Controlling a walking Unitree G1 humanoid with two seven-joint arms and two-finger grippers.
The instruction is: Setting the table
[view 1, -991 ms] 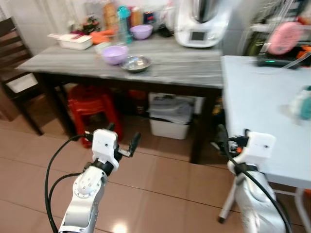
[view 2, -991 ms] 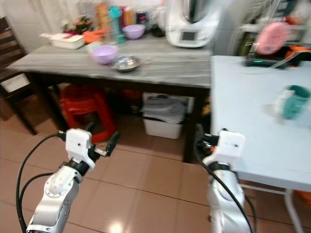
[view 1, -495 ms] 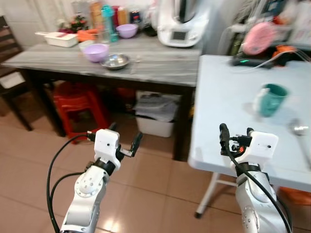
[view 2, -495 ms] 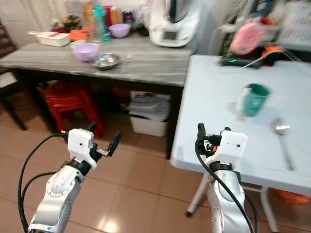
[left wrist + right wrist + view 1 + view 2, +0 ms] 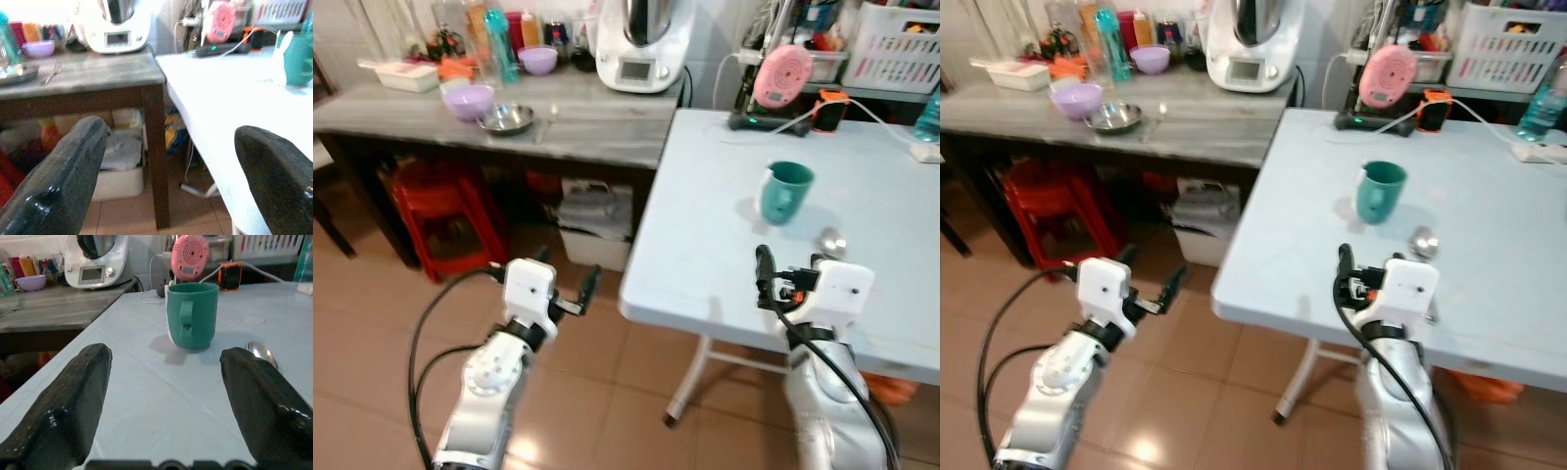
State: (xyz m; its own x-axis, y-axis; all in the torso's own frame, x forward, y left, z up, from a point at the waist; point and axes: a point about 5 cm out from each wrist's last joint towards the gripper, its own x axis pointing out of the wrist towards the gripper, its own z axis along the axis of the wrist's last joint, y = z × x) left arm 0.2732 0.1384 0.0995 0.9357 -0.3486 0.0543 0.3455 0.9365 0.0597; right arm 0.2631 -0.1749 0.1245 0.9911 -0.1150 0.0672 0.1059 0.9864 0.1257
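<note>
A white table (image 5: 705, 245) stands in front of the robot, its near edge below and behind the right gripper's two black fingers (image 5: 73, 396), which are spread wide and hold nothing. On the table, back from the near edge and about midway to the far edge, a teal mug (image 5: 192, 315) stands upright with its handle turned toward the robot. Just beside it, toward the robot's right and a little nearer, lies a metal spoon (image 5: 261, 353), its bowl close to the mug's base but not touching it. The left gripper (image 5: 171, 171) is held over the tiled floor off the table's left edge, its fingers also spread and empty. To the left, a grey counter (image 5: 587, 117) abuts the table's far left corner and carries a steel bowl (image 5: 506, 119), a purple bowl (image 5: 468, 100) and a white kitchen machine (image 5: 641, 44); a pink round device (image 5: 781, 76) sits at the table's far edge. The mug looks like glazed ceramic, so it is probably stiff, moderately heavy, smooth enough to slip, and liable to chip if knocked over. The safest hold seems to be across the body, one finger on each side below the rim, clear of the handle; the right gripper's spread looks wide enough for that. The spoon is probably light and rigid but lies flat, so it would need pinching across its narrow handle, which is out of sight here
</note>
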